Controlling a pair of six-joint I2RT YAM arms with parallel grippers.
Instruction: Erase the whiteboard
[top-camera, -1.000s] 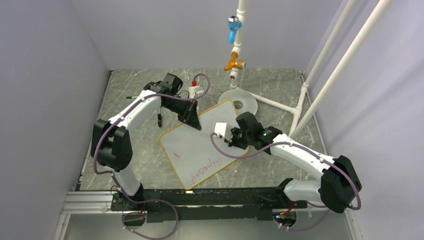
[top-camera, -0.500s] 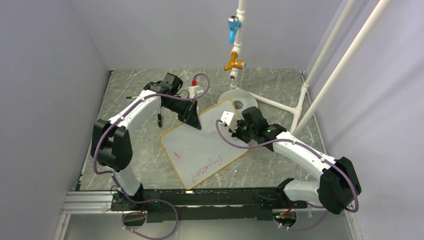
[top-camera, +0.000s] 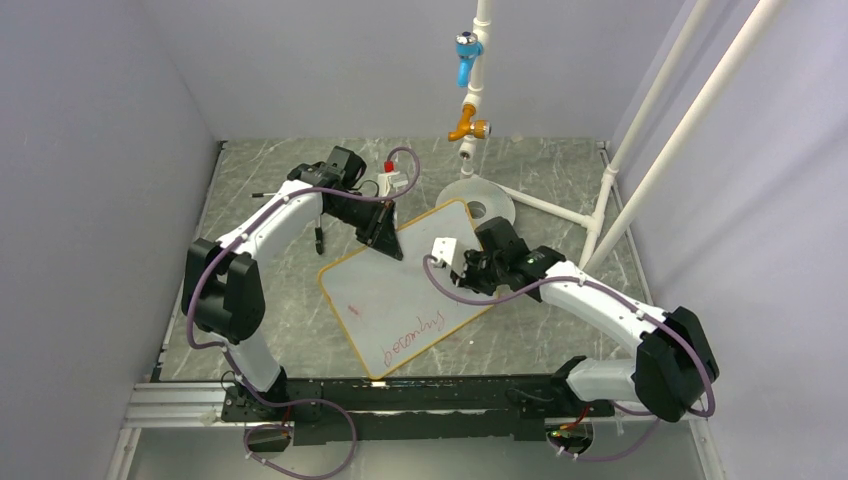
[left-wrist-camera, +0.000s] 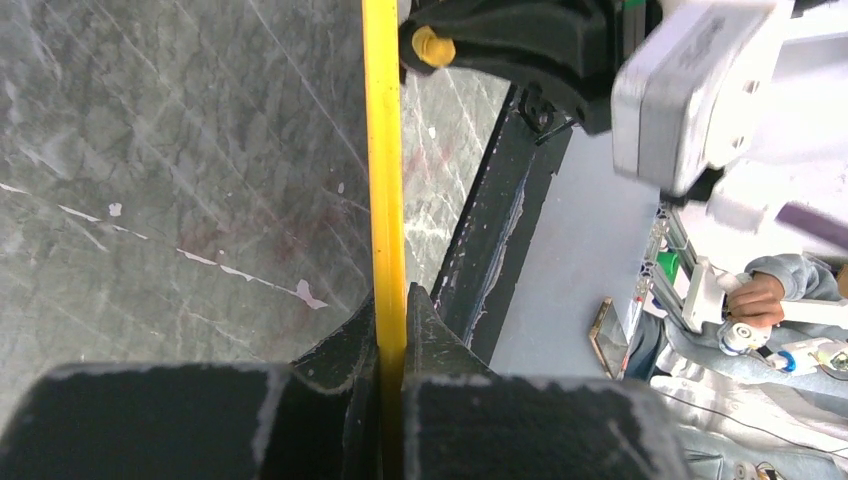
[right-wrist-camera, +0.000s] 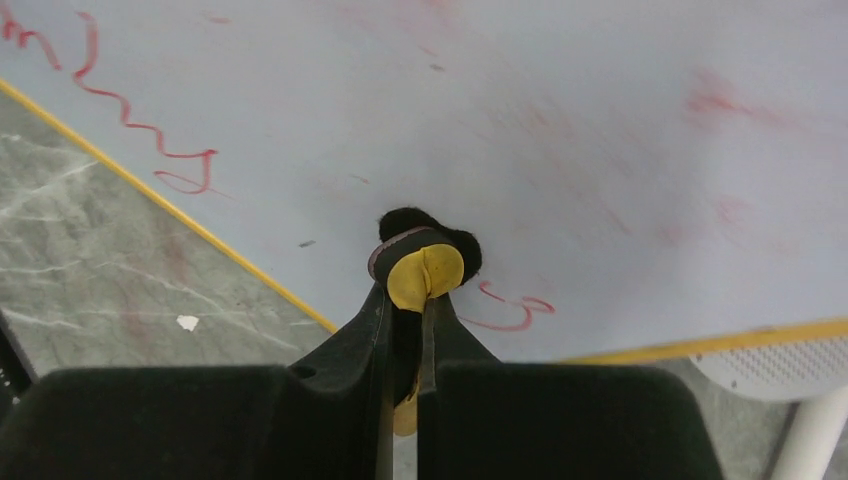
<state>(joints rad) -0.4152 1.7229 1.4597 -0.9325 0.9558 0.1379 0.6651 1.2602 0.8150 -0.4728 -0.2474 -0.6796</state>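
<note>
The whiteboard lies tilted on the marble table, white with a thin yellow-orange frame. A line of red writing runs near its front edge. My left gripper is shut on the board's far-left frame; in the left wrist view the yellow frame edge runs straight between the closed fingers of my left gripper. My right gripper is shut on a small yellow-and-black eraser pressed on the board surface. A short red squiggle sits just right of the eraser. In the top view my right gripper is over the board's right part.
A round grey disc lies behind the board's far corner, under a hanging white pipe with a blue valve and an orange valve. White pipes slant up at the right. A black marker lies left of the board.
My right gripper swept the eraser toward the board's far corner and has come back toward the middle. The left gripper and the board have stayed put.
</note>
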